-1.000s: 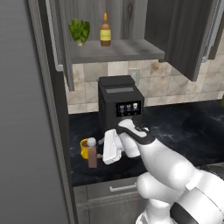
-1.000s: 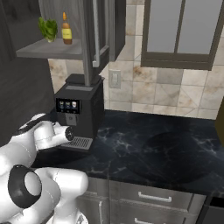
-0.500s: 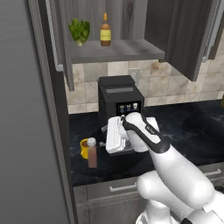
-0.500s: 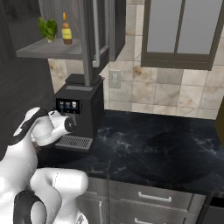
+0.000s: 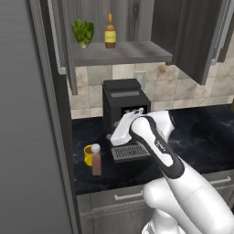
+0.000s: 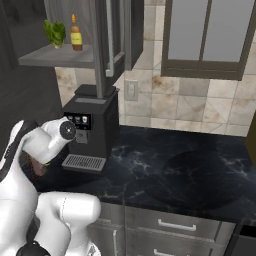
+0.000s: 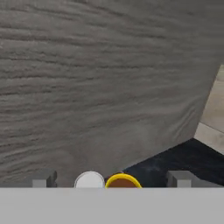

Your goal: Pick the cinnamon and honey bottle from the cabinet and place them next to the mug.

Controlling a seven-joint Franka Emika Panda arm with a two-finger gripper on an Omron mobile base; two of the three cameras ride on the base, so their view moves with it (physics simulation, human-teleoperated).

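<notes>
— Where's the cinnamon [image 5: 96, 159]?
— Standing upright just beside the mug [image 5: 88, 154], near the counter's [image 5: 201, 132] left end.
— And the honey bottle [image 5: 109, 32]?
— On the cabinet [image 5: 123, 54] shelf, beside a green plant [image 5: 83, 32].

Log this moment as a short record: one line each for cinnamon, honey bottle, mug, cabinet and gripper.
cinnamon: on the counter, standing beside the mug
honey bottle: upright on the cabinet shelf, next to a leafy green plant
mug: yellow, on the counter left of the coffee machine
cabinet: doors open
gripper: fingers apart, empty, above the cinnamon and mug
</notes>
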